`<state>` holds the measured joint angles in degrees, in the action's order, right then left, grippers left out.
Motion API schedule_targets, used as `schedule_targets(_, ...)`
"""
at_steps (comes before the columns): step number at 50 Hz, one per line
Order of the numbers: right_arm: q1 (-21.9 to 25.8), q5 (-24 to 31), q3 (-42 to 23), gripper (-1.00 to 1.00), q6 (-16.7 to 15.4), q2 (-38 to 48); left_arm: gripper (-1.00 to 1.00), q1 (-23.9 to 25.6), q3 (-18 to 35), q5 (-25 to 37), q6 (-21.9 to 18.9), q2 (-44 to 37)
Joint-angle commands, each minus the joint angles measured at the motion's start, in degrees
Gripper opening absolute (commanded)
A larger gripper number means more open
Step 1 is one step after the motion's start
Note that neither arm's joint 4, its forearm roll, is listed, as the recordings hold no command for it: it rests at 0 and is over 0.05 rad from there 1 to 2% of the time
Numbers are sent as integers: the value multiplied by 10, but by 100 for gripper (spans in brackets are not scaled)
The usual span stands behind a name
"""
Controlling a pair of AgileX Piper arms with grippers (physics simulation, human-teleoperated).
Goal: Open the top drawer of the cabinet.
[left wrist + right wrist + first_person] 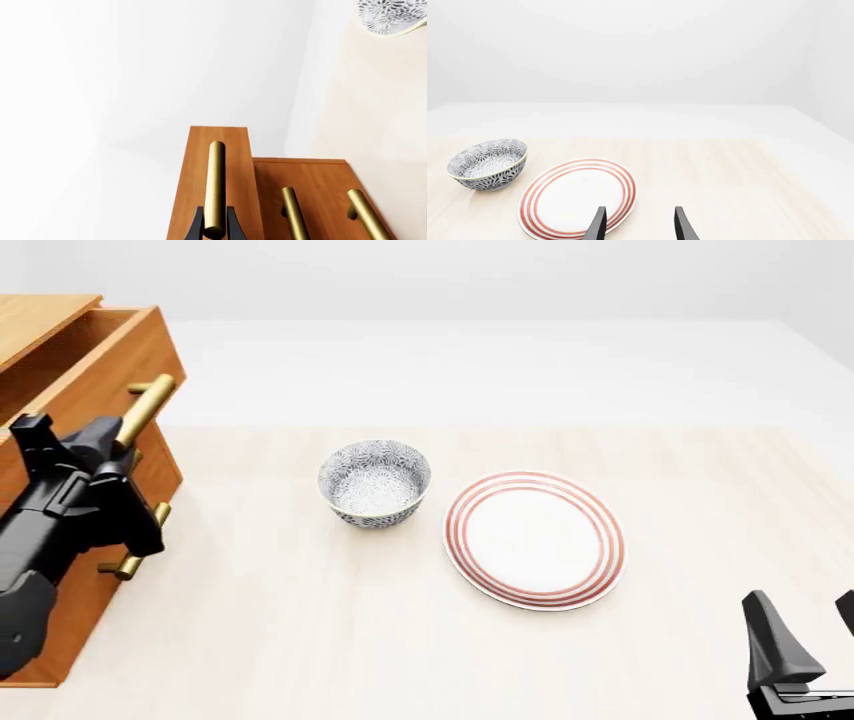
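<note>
Sits at the far left of the table (400,640), that big wooden cabinet (60,620); has its top drawer (100,365) sticking out past the two lower ones, so looks partly open; probably a hard, stiff wooden box, fairly heavy, likely to slide straight and not bend; best held by the brass handle (215,185), a smooth round bar that could slip; already clamped by the left end effector (215,227), one dark finger on each side of the bar, squeezed close onto it; hangs apart near the plate (534,538) and bowl (375,481), the right end effector (639,225), fingers spread and holding nothing.
</note>
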<state>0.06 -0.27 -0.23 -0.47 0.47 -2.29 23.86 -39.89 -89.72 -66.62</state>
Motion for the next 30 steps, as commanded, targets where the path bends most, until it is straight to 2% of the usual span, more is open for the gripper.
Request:
schedule_targets(1,0,0,0,100,0,0,-100,19,23,-10,1,1)
schedule_targets(21,0,0,0,100,0,0,-100,44,20,-52,23,-46)
schedule_targets(30,0,0,0,100,0,0,-100,58,26,-40,34,-34)
